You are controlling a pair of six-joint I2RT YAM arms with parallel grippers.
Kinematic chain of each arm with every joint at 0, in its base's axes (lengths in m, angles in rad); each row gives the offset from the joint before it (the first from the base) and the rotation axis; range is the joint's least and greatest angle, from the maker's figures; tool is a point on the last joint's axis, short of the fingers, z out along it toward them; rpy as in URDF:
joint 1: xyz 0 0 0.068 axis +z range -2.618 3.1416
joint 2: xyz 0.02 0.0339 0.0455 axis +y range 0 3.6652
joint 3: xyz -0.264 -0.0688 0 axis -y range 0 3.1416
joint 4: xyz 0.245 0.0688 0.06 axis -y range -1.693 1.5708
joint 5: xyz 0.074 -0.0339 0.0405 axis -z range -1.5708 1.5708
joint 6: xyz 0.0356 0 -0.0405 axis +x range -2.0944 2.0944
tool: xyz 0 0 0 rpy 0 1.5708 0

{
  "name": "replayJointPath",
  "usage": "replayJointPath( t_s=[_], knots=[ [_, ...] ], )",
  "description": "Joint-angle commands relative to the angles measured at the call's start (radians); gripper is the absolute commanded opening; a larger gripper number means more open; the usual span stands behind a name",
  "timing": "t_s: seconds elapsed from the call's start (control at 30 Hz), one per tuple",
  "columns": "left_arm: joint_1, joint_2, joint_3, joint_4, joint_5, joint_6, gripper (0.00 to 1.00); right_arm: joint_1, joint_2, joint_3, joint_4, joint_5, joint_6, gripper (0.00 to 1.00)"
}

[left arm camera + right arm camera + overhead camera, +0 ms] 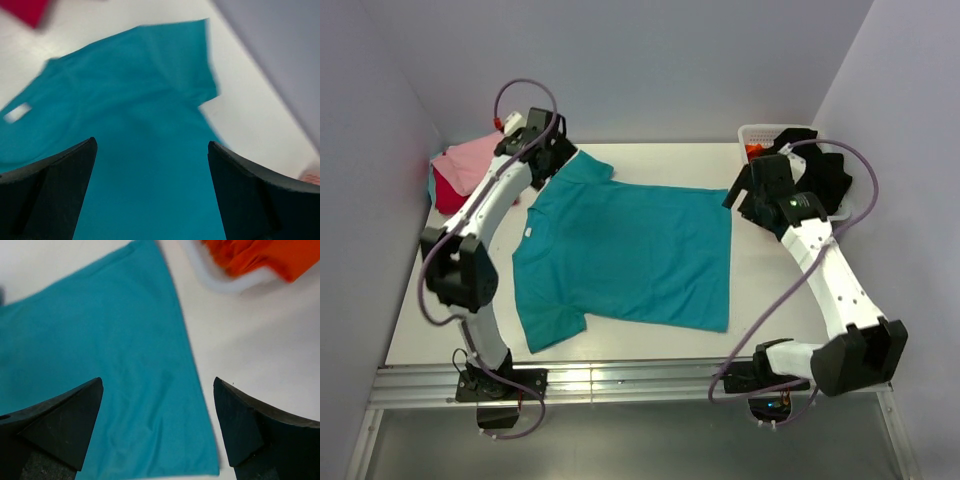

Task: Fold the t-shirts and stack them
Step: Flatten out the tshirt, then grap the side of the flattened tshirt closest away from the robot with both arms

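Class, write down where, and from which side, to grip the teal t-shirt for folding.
Pinch the teal t-shirt at its far sleeve and far hem corner, descending from above. It lies spread flat, so only edges lift; left gripper and right gripper hover open there.

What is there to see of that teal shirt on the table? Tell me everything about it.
The teal shirt is plain soft cloth, short-sleeved, with a small white label at the neck. It lies spread flat, unfolded, on the white table: neck to the left, hem to the right, one sleeve toward the far side, one toward the near edge. Creases are slight. The left pincer hangs open over the far sleeve, the right pincer open by the hem's far corner; neither grips it.
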Motion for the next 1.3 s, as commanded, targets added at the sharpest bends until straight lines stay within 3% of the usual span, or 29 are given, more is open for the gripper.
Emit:
replayJointPath(
  t_s=[0.0, 0.13, 0.2, 0.43, 0.63, 0.67, 0.83, 0.97, 1.07, 1.17, 1.27],
  knots=[
    [-0.005, -0.140, -0.252, -0.151, -0.049, -0.045, 1.00, 0.117, -0.083, -0.050, -0.076, -0.073, 0.047, 0.98],
    [-0.060, -0.371, -0.592, -0.106, 0.002, -0.067, 0.99, 0.319, -0.151, -0.152, -0.146, -0.104, 0.144, 0.98],
    [-0.091, -0.485, -0.673, -0.121, 0.055, -0.083, 0.98, 0.399, -0.189, -0.218, -0.163, -0.140, 0.172, 0.98],
    [-0.279, -0.735, -0.936, -0.272, 0.195, -0.192, 0.97, 0.508, -0.234, -0.306, -0.349, -0.246, 0.228, 0.98],
    [-0.407, -0.881, -1.033, -0.416, 0.263, -0.246, 0.92, 0.582, -0.258, -0.358, -0.380, -0.240, 0.281, 0.98],
    [-0.435, -0.904, -1.065, -0.455, 0.256, -0.264, 0.87, 0.582, -0.263, -0.367, -0.368, -0.251, 0.282, 0.98],
    [-0.605, -1.011, -1.174, -0.530, 0.239, -0.550, 0.84, 0.582, -0.223, -0.351, -0.317, -0.266, 0.268, 0.98],
    [-0.610, -1.204, -1.268, -0.473, 0.220, -0.704, 0.87, 0.582, -0.188, -0.308, -0.303, -0.266, 0.245, 0.99],
    [-0.610, -1.289, -1.248, -0.591, 0.158, -0.911, 0.90, 0.584, -0.172, -0.289, -0.303, -0.266, 0.225, 0.99],
    [-0.611, -1.229, -1.250, -0.623, 0.117, -0.981, 0.89, 0.584, -0.152, -0.283, -0.305, -0.266, 0.207, 0.99],
    [-0.610, -1.079, -1.219, -0.596, 0.039, -0.946, 0.89, 0.584, -0.140, -0.285, -0.295, -0.266, 0.195, 0.99]
  ],
)
